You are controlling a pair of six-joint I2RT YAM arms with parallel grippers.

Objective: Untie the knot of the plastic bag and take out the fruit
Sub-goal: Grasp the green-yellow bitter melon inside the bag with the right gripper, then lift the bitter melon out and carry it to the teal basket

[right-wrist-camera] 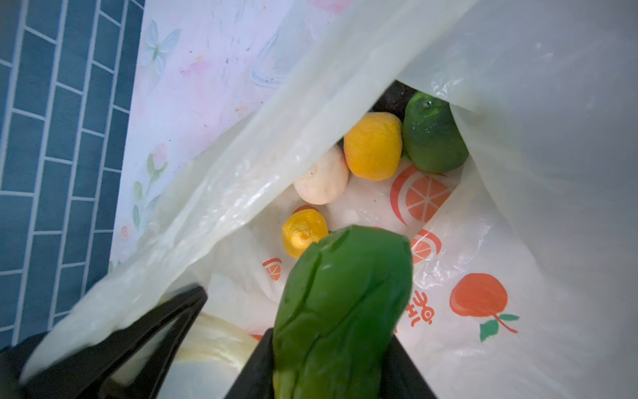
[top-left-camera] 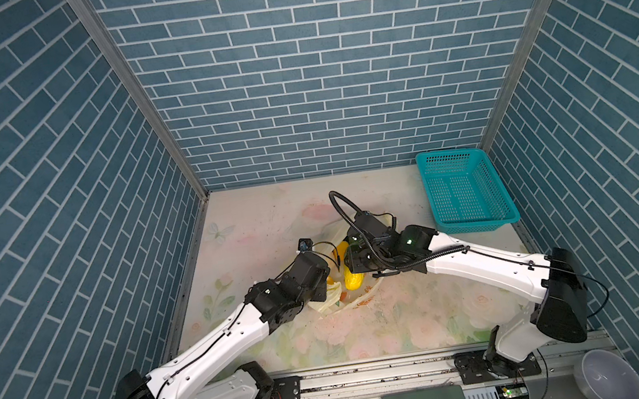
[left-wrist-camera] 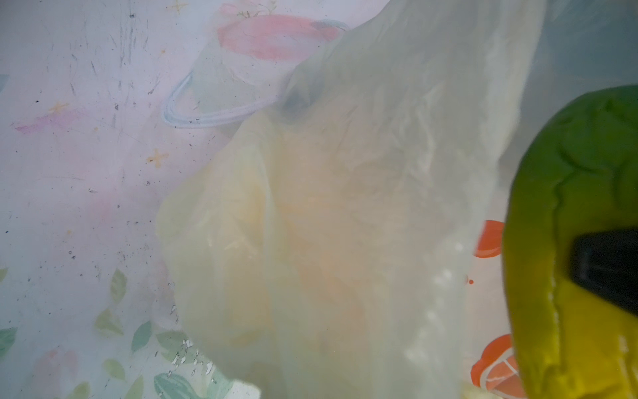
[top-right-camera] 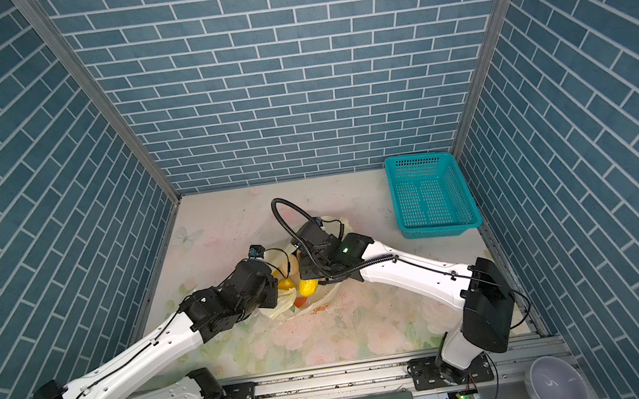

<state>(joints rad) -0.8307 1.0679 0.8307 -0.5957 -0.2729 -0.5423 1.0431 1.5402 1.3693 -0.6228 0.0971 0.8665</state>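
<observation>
Long green fruit point(right-wrist-camera: 341, 311) sits pinched in right pincer point(right-wrist-camera: 300, 321); left pincer point(top-left-camera: 327, 279), shut tight, seems to hold plastic bag point(right-wrist-camera: 483, 241) open for it

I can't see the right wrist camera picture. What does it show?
The right gripper holds a long green fruit in the mouth of the open plastic bag. Deeper in the bag lie two yellow lemons, a cream-white fruit, a round green fruit and something dark. The pale bag is printed with orange slices.
</observation>
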